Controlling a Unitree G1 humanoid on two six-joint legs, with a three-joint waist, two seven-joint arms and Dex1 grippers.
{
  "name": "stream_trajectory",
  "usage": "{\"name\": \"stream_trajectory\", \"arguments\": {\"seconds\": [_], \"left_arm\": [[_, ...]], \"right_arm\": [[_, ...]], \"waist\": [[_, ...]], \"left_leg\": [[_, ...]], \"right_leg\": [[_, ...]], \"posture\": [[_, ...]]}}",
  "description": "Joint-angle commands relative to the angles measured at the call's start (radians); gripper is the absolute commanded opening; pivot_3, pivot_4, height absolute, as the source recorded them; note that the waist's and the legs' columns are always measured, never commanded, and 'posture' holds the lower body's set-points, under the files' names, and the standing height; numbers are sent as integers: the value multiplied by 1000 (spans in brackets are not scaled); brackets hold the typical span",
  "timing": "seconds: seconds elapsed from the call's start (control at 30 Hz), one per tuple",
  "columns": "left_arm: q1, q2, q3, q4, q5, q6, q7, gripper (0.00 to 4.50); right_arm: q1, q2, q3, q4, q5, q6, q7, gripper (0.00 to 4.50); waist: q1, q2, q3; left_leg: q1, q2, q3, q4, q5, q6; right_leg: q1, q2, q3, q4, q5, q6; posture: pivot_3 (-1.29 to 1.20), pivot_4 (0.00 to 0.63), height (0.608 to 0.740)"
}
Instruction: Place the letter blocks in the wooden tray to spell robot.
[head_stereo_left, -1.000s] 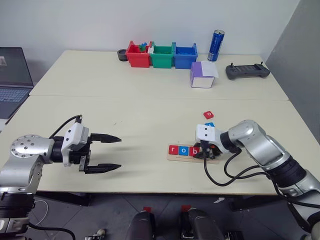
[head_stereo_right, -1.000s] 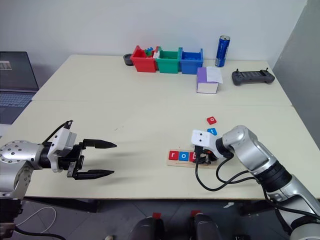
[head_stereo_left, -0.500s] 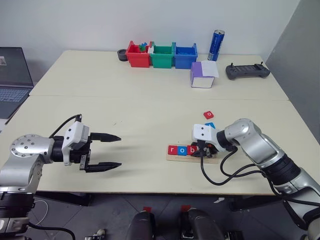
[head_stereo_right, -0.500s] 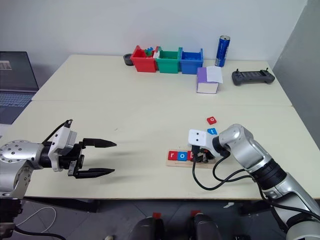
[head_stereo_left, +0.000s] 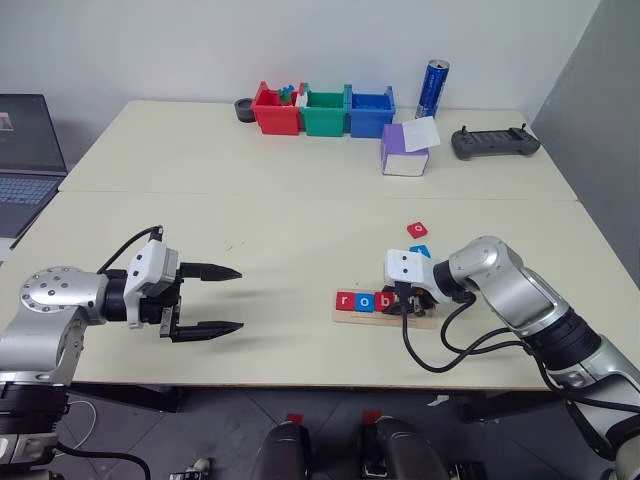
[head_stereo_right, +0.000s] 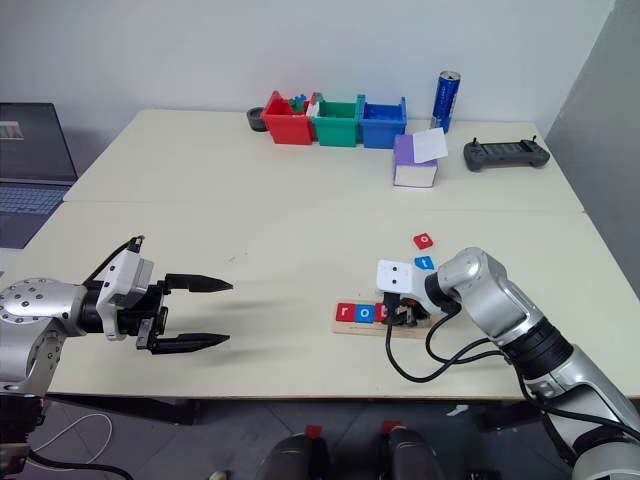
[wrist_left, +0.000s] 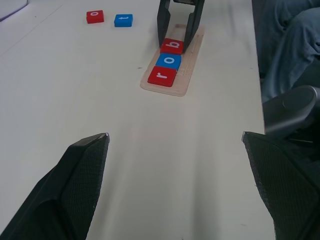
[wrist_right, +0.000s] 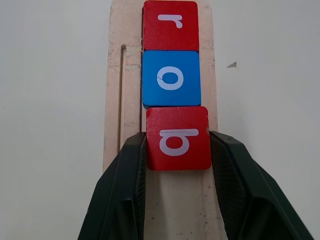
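Three letter blocks are sitting in the wooden tray (wrist_right: 113, 100) near the table's front edge; my right gripper (wrist_right: 177, 150) is clamping the red b (wrist_right: 177, 137) to seat it against the blue o (wrist_right: 171, 78). My left gripper (head_stereo_left: 205, 299) is hovering released.

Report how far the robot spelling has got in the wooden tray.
Done: the red r and blue o sit in the wooden tray. In hand: the right pincer is shut on the red b, which sits third in the row, slightly askew. Left: the red o and blue t lie on the table beyond the tray. The left pincer is open, holding nothing.
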Motion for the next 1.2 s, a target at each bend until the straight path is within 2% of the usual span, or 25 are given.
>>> {"name": "stream_trajectory", "arguments": {"seconds": [0.03, 1.1, 1.13, 1.2], "left_arm": [[-13, 18, 25, -32, -6, 2, 2, 4500], [-12, 21, 33, -25, 4, -6, 9, 4500], [-12, 22, 33, -24, 5, -6, 8, 4500], [-12, 22, 34, -22, 6, -7, 8, 4500]], "right_arm": [[-18, -3, -4, -31, 19, 8, 32, 1468], [-24, 27, -5, -43, 7, 64, 15, 1468], [-23, 28, -5, -45, 9, 65, 16, 2216], [-22, 28, -4, -49, 12, 67, 18, 2812]], "waist": [[0, 0, 0], [0, 0, 0], [0, 0, 0], [0, 0, 0]], "left_leg": [[0, 0, 0, 0, 0, 0], [0, 0, 0, 0, 0, 0], [0, 0, 0, 0, 0, 0], [0, 0, 0, 0, 0, 0]], "right_leg": [[0, 0, 0, 0, 0, 0], [0, 0, 0, 0, 0, 0], [0, 0, 0, 0, 0, 0], [0, 0, 0, 0, 0, 0]], "posture": [[0, 150, 740], [0, 150, 740], [0, 150, 740], [0, 150, 740]]}}
